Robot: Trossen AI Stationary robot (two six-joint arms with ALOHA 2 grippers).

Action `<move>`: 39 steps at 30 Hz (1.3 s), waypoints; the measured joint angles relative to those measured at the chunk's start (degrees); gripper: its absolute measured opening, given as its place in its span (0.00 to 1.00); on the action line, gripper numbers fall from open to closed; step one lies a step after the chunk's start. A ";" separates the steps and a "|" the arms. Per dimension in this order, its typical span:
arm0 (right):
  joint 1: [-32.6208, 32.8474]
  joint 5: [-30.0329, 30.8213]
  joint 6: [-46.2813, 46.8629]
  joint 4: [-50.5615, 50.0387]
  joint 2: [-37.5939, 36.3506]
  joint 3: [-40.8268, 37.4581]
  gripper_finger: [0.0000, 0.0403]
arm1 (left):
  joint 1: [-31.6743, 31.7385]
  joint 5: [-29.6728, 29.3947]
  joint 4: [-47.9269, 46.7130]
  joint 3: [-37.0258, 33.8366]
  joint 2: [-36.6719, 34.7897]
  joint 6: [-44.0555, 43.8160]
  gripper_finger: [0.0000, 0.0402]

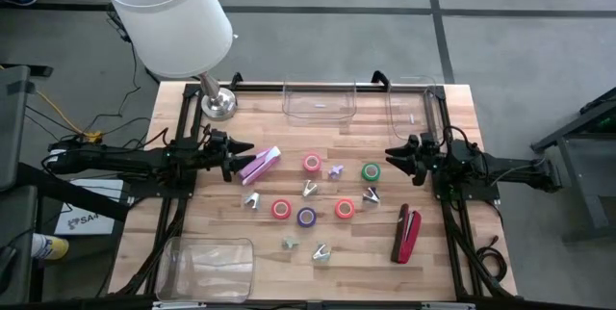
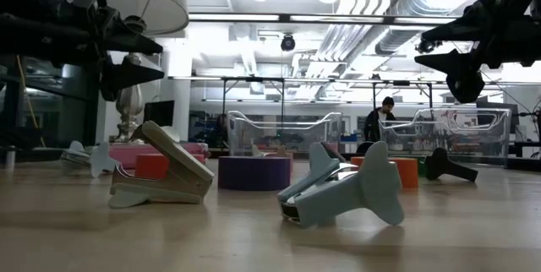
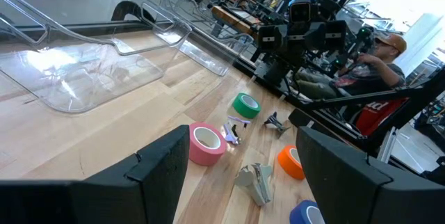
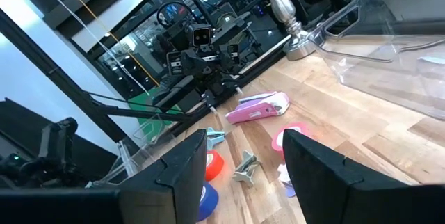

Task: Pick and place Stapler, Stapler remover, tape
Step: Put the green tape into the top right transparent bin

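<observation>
Both grippers hover open above the table and touch nothing. My left gripper (image 1: 241, 159) hangs over the left side, just left of a pink stapler (image 1: 262, 165) that lies flat on the wood. My right gripper (image 1: 393, 156) is at the right side, close to the green tape roll (image 1: 372, 171). A red and black stapler (image 1: 408, 235) lies toward the near right. Pink (image 1: 312, 163), red-orange (image 1: 281, 209) (image 1: 345, 208) and purple (image 1: 306, 218) tape rolls lie flat mid-table. Small silvery claw-shaped staple removers (image 1: 310, 189) (image 1: 321, 252) are scattered among them.
Two clear bins (image 1: 320, 100) (image 1: 414, 108) stand at the far edge, and a third (image 1: 207, 267) sits at the near left corner. A lamp with a white shade has its base (image 1: 219, 103) at the far left. A seated person (image 3: 379, 57) shows beyond the table.
</observation>
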 joint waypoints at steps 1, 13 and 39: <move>0.00 -0.09 0.67 -0.02 0.00 0.01 0.45 | 0.01 -0.01 0.01 0.00 0.00 0.00 0.65; -0.01 -3.59 13.86 -3.17 4.24 1.00 0.45 | 0.01 0.01 0.02 0.00 -0.01 0.00 0.65; -0.03 1.99 27.07 -26.76 29.13 22.28 0.45 | 0.01 -0.01 0.02 0.00 -0.01 0.00 0.65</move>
